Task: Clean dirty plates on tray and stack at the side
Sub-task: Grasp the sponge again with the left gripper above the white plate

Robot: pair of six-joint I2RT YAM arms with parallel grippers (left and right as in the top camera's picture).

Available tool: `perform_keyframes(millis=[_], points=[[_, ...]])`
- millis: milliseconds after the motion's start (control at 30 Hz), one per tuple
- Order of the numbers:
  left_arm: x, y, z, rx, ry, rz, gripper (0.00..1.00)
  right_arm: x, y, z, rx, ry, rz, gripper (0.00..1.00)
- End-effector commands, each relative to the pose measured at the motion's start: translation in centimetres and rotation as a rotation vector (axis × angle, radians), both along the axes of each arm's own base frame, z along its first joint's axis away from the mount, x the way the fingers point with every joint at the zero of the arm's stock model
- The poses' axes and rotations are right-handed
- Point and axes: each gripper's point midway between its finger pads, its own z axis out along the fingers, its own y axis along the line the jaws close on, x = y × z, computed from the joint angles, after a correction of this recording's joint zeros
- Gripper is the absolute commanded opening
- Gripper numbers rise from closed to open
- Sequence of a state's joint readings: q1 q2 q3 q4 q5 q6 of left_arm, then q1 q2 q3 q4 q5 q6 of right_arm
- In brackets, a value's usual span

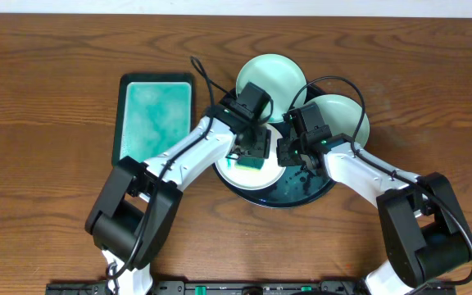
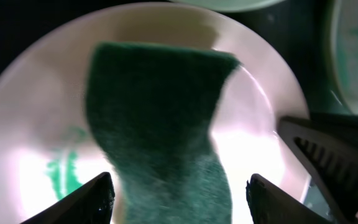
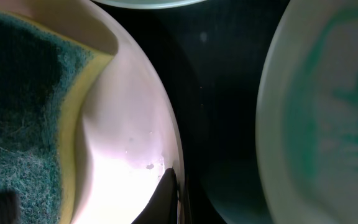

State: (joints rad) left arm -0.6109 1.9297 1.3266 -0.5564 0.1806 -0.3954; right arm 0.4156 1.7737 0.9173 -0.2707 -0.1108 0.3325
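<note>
The left hand (image 1: 251,152) is closing on a green sponge (image 2: 160,118) (yellow-backed, as the right wrist view shows). Its fingers (image 2: 95,199) stand fairly wide at either side of the pad. The sponge lies on a white plate (image 2: 30,118) that sits in the left part of the round black tray (image 1: 297,192). A teal smear (image 2: 64,171) shows on that plate just left of the sponge.

The right hand (image 1: 292,152) is at the same plate's right edge. One finger (image 3: 165,190) rests on the rim and the other is hidden, but the hand is shut, though I cannot tell whether it grips.

A pale mint plate (image 1: 277,70) overlaps the tray's far rim. A smeared plate (image 1: 347,115) with teal streaks sits at the tray's right rim. A rectangular teal tray (image 1: 156,115) lies on the table (image 1: 47,98) to the left, apart from the round tray
</note>
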Motion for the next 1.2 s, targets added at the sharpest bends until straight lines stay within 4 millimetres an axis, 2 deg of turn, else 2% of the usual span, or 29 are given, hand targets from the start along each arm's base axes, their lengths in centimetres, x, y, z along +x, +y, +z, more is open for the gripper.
perform_keyframes(millis=[0, 200, 367, 567, 700, 933, 1033, 1167], points=[[0.3, -0.4, 0.0, 0.006, -0.013, -0.004, 0.66, -0.3, 0.5, -0.3, 0.002, 0.014, 0.018, 0.01], [0.6, 0.2, -0.6, 0.044, -0.024, 0.009, 0.59, -0.4, 0.4, -0.4, -0.001, 0.020, 0.018, 0.01], [0.8, 0.2, -0.8, 0.050, -0.028, 0.012, 0.59, -0.4, 0.4, -0.4, 0.000, 0.020, 0.018, 0.01], [0.5, 0.4, -2.7, 0.073, 0.008, 0.018, 0.55, -0.4, 0.4, -0.4, -0.001, 0.020, 0.018, 0.01], [0.4, 0.4, -3.2, 0.077, 0.017, 0.016, 0.43, -0.4, 0.4, -0.4, -0.001, 0.021, 0.018, 0.01], [0.8, 0.4, -3.0, 0.075, 0.001, 0.020, 0.10, -0.4, 0.4, -0.4, -0.001, 0.020, 0.018, 0.01], [1.4, 1.8, -3.1, 0.141, -0.026, 0.062, 0.07, -0.4, 0.4, -0.4, -0.001, 0.020, 0.018, 0.01], [2.3, 5.3, -3.2, 0.267, -0.057, 0.161, 0.07, -0.6, 0.3, -0.4, -0.005, 0.028, 0.018, 0.01]])
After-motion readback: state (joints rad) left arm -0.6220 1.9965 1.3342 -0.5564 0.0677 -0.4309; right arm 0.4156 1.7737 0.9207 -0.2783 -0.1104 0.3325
